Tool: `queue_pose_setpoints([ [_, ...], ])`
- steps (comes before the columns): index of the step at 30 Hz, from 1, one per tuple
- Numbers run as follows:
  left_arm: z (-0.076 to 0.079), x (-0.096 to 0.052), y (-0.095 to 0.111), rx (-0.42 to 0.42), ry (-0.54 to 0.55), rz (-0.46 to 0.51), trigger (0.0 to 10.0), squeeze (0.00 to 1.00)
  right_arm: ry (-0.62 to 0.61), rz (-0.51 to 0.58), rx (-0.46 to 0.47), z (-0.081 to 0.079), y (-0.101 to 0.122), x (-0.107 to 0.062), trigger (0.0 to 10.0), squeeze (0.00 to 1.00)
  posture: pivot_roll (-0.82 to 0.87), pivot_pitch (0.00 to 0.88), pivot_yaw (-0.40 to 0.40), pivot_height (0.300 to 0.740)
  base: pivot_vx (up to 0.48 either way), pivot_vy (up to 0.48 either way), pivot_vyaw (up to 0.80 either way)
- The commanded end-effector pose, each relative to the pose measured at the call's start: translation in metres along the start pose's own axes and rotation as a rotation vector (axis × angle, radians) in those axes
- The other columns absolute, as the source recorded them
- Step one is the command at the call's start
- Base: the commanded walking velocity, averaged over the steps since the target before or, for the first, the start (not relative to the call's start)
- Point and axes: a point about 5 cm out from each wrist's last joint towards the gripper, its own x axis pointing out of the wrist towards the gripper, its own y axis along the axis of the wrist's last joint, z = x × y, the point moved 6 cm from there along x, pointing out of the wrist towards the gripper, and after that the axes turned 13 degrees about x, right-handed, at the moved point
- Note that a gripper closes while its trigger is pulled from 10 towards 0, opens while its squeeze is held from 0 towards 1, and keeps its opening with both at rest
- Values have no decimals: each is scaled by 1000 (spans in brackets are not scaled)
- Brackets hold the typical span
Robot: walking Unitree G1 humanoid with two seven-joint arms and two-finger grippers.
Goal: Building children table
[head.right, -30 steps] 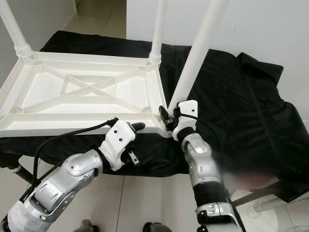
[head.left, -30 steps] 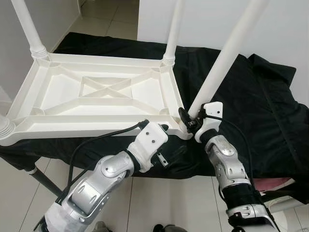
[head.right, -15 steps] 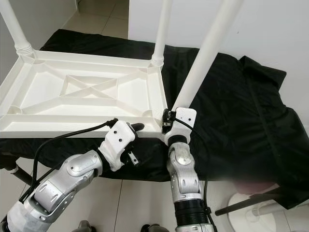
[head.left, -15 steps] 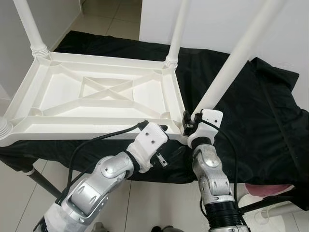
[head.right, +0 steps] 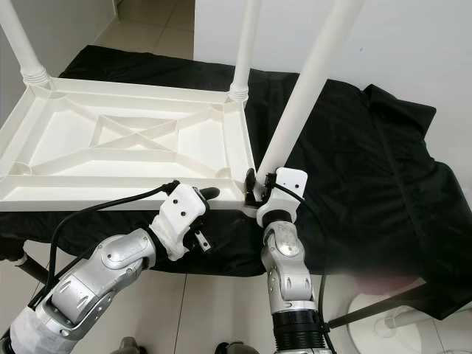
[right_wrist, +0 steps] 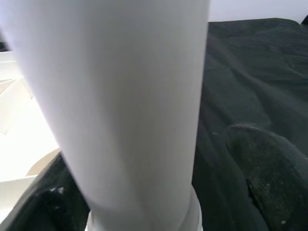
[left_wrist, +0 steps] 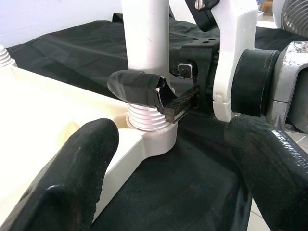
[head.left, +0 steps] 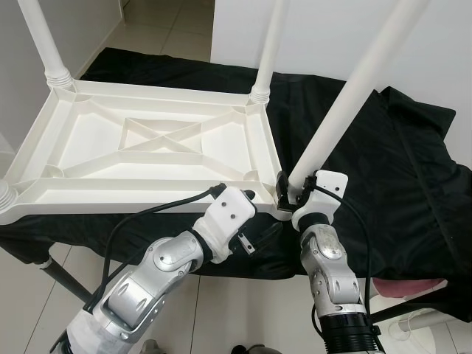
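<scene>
A white plastic table top [head.left: 147,147] lies upside down on a black cloth [head.left: 398,162]. Two white legs stand in its far corners [head.left: 48,44] [head.left: 267,51]. A third leg [head.left: 346,96] rises tilted from the near right corner socket [left_wrist: 149,139]. My right gripper [head.left: 291,189] is open around this leg's base, one finger [left_wrist: 137,86] pressed just above the threaded collar; the leg [right_wrist: 130,96] runs between its fingers [right_wrist: 262,168]. My left gripper [head.left: 259,214] hovers open at the table's near edge, just left of that corner, its fingers [left_wrist: 79,178] spread wide.
The cloth-covered surface ends right before me, with tiled floor [head.left: 243,310] below. A white wall [head.left: 442,44] stands behind at the right. A dark stand leg [head.left: 66,276] slants under the near left edge. A fourth leg's ribbed base [head.left: 6,198] sits at the near left corner.
My right forearm has swung leftward under its gripper, which stays at the leg's base; the wrist has turned a little. The left arm has not moved.
</scene>
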Motion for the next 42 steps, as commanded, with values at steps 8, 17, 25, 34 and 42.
queue_pose_setpoints([
  [8, 8, 1, -1, 5, -64, 9, 10000, 0, 250, -55, -153, 10, 5, 17, 10000, 0, 64, 80, -113, 740, 0, 0, 0],
  [17, 6, 1, -1, 15, -64, 7, 10000, 0, 455, -107, -242, -11, -2, 20, 10000, 0, 67, 86, -110, 740, 0, 0, 0],
  [25, 3, 2, -1, 27, -57, 7, 10000, 0, 564, -164, -269, -15, -12, 23, 4196, 0, 72, 96, -105, 740, 0, 0, 0],
  [34, 2, 0, -1, 29, -48, 0, 10000, 0, 511, -183, -241, 1, -17, 25, 0, 0, 71, 104, -105, 740, 0, 0, 0],
  [42, 3, 1, -3, 30, -55, -2, 10000, 0, 481, -179, -207, 1, -19, 21, 10000, 0, 61, 108, -100, 740, 0, 0, 0],
])
